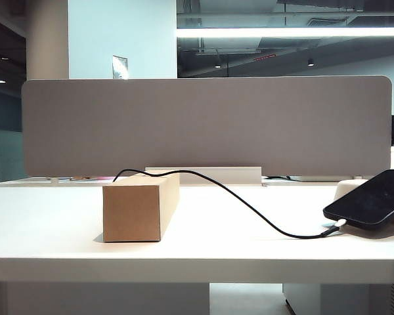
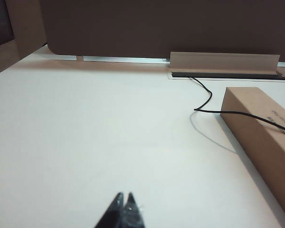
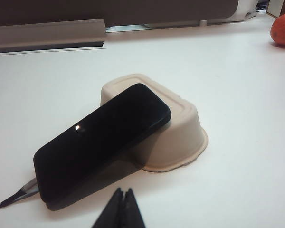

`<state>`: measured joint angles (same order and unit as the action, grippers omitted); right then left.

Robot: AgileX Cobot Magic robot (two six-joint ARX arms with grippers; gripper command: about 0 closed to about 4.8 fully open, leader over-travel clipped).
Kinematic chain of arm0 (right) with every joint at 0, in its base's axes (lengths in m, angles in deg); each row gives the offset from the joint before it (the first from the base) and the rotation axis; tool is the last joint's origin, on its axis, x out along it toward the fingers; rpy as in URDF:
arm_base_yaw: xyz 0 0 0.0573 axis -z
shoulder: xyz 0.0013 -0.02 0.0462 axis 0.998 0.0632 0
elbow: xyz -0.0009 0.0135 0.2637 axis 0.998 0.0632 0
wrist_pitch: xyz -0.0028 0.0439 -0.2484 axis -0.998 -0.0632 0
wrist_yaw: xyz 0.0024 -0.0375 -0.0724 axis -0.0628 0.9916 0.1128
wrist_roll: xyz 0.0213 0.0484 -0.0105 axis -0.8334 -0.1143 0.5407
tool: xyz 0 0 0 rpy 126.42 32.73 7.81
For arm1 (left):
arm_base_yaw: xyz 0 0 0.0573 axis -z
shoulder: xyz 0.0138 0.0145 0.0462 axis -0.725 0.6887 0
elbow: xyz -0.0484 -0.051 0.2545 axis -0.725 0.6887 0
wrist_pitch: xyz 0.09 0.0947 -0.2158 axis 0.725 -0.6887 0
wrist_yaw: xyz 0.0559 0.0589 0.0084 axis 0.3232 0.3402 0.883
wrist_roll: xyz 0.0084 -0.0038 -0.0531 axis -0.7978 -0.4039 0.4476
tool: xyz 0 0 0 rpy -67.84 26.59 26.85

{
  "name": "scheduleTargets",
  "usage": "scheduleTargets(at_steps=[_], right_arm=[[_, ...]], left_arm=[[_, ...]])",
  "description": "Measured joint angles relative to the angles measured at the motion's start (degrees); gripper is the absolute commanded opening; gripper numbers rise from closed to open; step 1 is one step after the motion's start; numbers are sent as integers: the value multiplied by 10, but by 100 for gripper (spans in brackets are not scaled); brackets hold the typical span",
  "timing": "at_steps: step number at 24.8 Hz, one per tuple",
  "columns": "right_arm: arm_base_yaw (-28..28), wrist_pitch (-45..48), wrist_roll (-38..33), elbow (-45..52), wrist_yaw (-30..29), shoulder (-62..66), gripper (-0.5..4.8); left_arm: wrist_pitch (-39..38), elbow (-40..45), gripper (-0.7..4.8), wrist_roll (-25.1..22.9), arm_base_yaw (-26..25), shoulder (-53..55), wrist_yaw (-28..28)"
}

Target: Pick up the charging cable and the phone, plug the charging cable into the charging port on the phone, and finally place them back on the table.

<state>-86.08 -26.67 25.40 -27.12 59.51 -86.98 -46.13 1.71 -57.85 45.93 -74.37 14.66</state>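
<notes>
The black phone (image 1: 371, 197) leans tilted, screen up, on an upturned cream tray (image 3: 175, 133) at the right of the white table (image 1: 197, 259). In the right wrist view the phone (image 3: 102, 142) lies just beyond my right gripper (image 3: 124, 190), which is shut and empty. The black charging cable (image 1: 249, 207) runs from the back slot over the cardboard box (image 1: 139, 207) to the phone's lower short edge. Its plug (image 3: 26, 191) meets that edge; the charging port is hidden, so I cannot tell if the plug is seated. My left gripper (image 2: 124, 194) is nearly shut over bare table, left of the box (image 2: 261, 128) and cable (image 2: 206, 97).
A grey partition panel (image 1: 203, 125) closes the back of the table, with a beige cable cover (image 2: 223, 64) at its foot. A round red object (image 3: 283, 29) sits far off beyond the tray. Neither arm shows in the exterior view.
</notes>
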Motion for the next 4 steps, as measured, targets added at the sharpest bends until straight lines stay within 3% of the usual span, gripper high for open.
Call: scheduleTargets(at_steps=[4], right_arm=[[0,0,0,0,0,0,-5]], left_arm=[[0,0,-6,0,0,0,0]])
